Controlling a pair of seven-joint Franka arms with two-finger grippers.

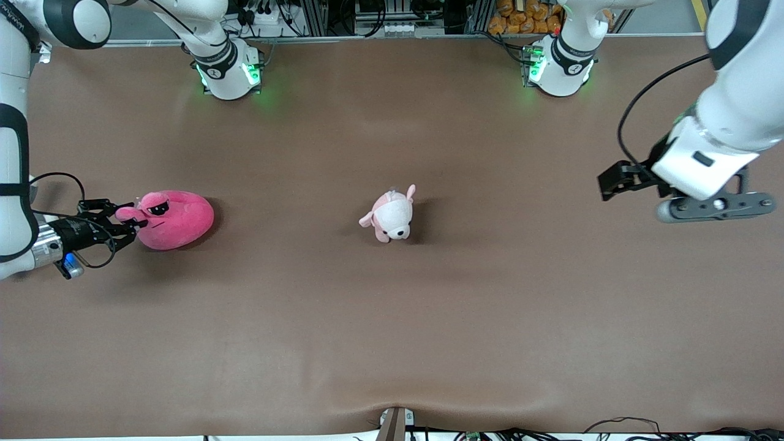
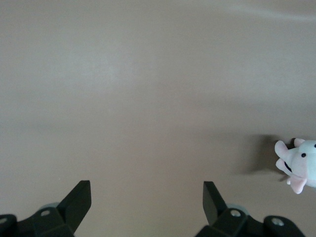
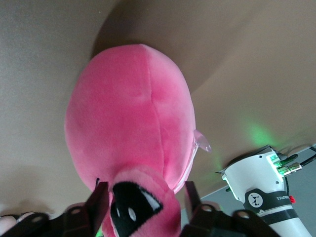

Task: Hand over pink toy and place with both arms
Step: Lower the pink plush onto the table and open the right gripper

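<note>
Right gripper (image 1: 136,224) sits low at the right arm's end of the table, its 2 fingers (image 3: 97,200) parted around an eye stalk of the pink toy (image 1: 174,219), not visibly squeezing it. That soft, rounded hot-pink plush lies on the brown table (image 1: 392,318). Left gripper (image 1: 612,181) hangs wide open and empty over the left arm's end, drawing back. Mid-table rests a pale pink-and-white puppy plush (image 1: 393,214).
</note>
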